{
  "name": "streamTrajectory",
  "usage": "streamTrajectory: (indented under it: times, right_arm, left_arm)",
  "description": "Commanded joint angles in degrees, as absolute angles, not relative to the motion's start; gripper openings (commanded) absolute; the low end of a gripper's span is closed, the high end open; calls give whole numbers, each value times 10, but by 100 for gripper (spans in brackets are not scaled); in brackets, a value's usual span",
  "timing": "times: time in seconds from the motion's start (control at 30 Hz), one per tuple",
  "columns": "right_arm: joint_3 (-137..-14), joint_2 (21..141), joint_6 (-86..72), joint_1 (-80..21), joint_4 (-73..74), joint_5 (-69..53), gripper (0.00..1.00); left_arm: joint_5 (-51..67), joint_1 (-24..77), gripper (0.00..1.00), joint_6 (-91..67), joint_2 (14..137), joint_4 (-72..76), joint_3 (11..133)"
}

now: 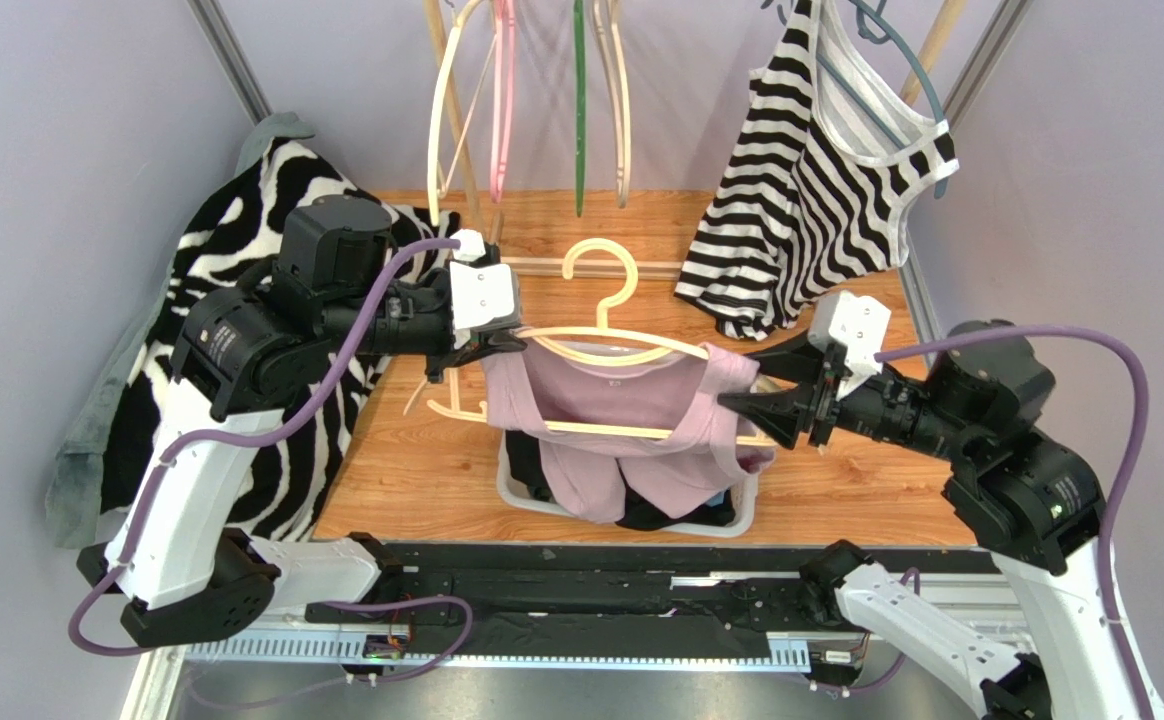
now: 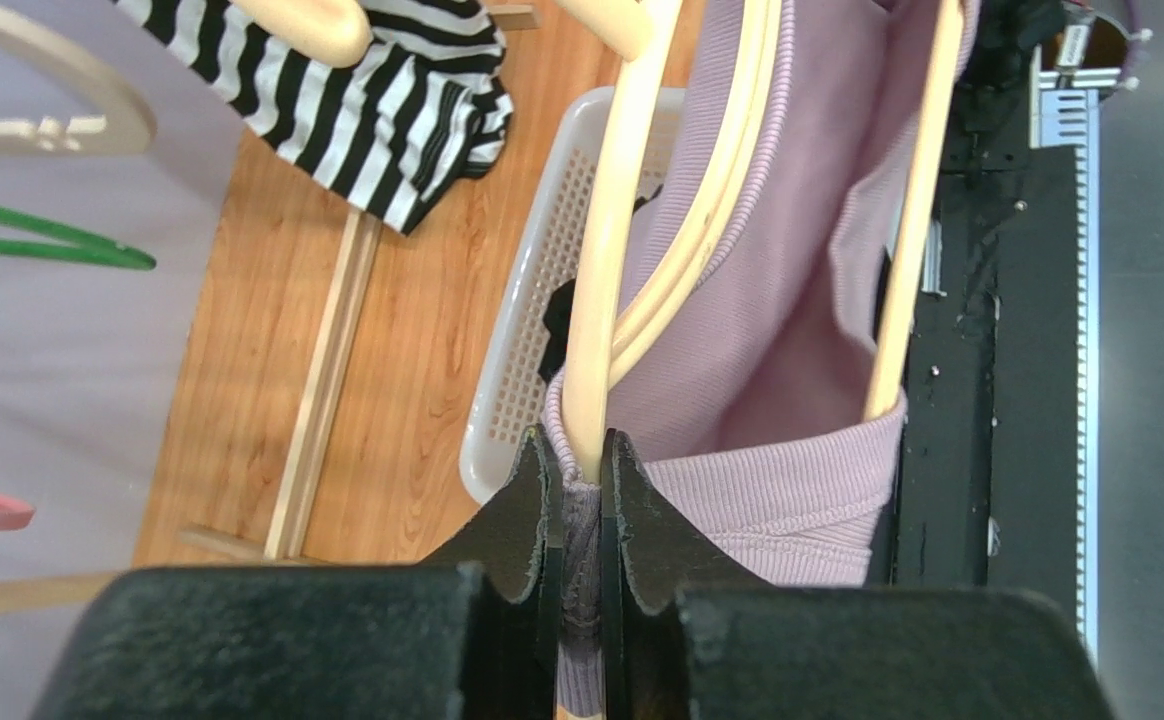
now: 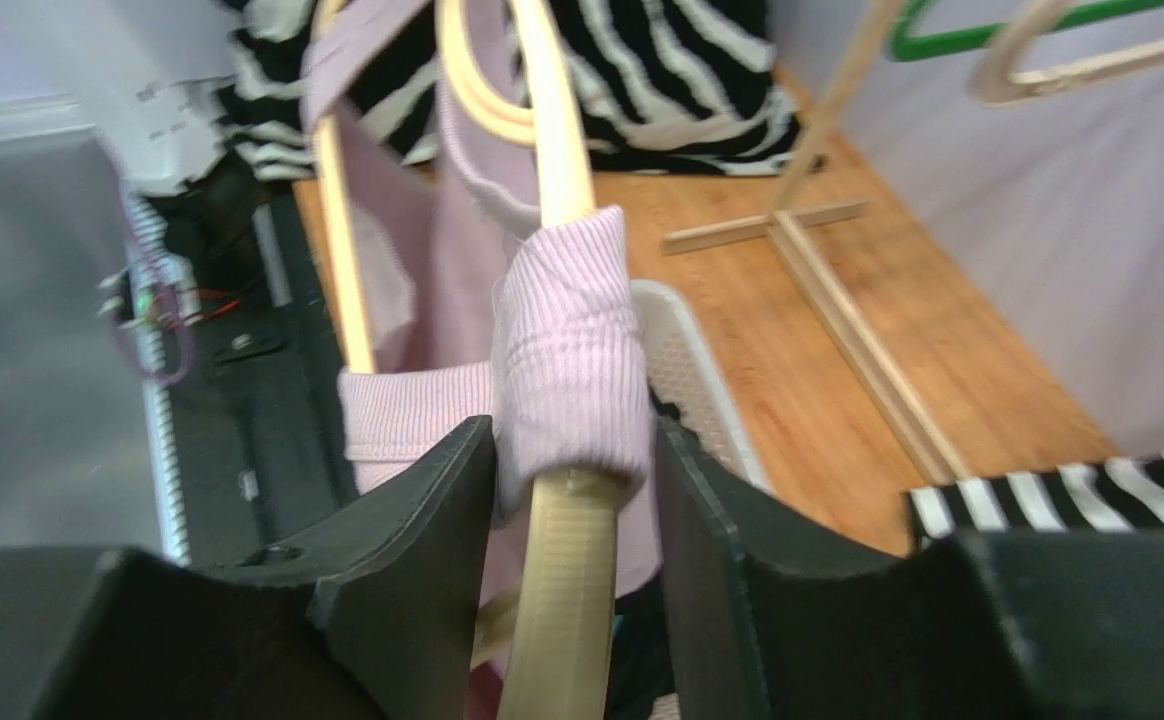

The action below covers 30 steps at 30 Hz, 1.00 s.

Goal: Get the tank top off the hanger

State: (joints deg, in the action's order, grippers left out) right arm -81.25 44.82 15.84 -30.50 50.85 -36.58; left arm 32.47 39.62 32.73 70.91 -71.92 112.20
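Left claw (image 2: 576, 453) pinches ribbed pink tank top (image 2: 799, 300) on curved cream hanger (image 2: 615, 225); right claw (image 3: 570, 438) flanks its strap (image 3: 566, 353), grip unclear.

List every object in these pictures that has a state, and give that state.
tank top: on the hanger, straps over both arms.
hanger: raised above the basket.
left gripper: shut on the tank top's fabric.
right gripper: jaws flank the strap-wrapped hanger end; grip unclear.
striped top: hanging at the back.
basket: holding dark clothes.
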Motion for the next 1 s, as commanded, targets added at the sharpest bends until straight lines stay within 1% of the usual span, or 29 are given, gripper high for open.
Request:
streamTrajectory:
  times: [0.0,0.07,0.1,0.13,0.17,0.23,0.33,0.4,0.43,0.5,0.57,0.63,0.77,0.87,0.97]
  right_arm:
    - [-778,382,142,-307,408,-189,54]
    - [-765,347,141,-305,404,-138,67]
    - [-759,338,132,-305,407,-126,69]
    - [-758,331,127,-306,413,-110,74]
    - [-759,324,122,-306,429,-106,83]
    - [-766,318,96,-306,447,-98,86]
    - [-788,324,45,-306,486,-121,87]
    - [-795,330,12,-306,493,-144,84]
    - [-796,332,-33,-306,491,-176,82]
    - [-797,339,-79,-305,485,-209,74]
    - [-793,348,-128,-306,469,-260,68]
    - [-784,346,-148,-306,447,-281,68]
    - [-780,338,-170,-306,404,-281,69]
    - [-770,346,-183,-305,359,-287,70]
    - [-771,379,-190,-306,343,-258,70]
  left_arm:
    - [304,403,0,284,679,-675,1099]
    - [293,402,0,279,672,-669,1089]
    - [282,402,0,275,670,-665,1085]
    - [277,402,0,273,666,-659,1084]
    - [273,401,0,273,665,-658,1083]
    - [264,399,0,273,664,-653,1085]
    - [257,399,0,272,664,-644,1088]
    - [235,399,0,272,665,-632,1089]
    - [220,399,0,272,665,-624,1090]
    - [174,400,0,272,670,-602,1095]
    - [140,399,0,275,671,-590,1102]
    - [121,400,0,278,677,-574,1111]
    - [30,420,0,312,682,-541,1111]
    - [12,437,0,324,684,-536,1117]
    - [2,446,0,332,684,-536,1117]
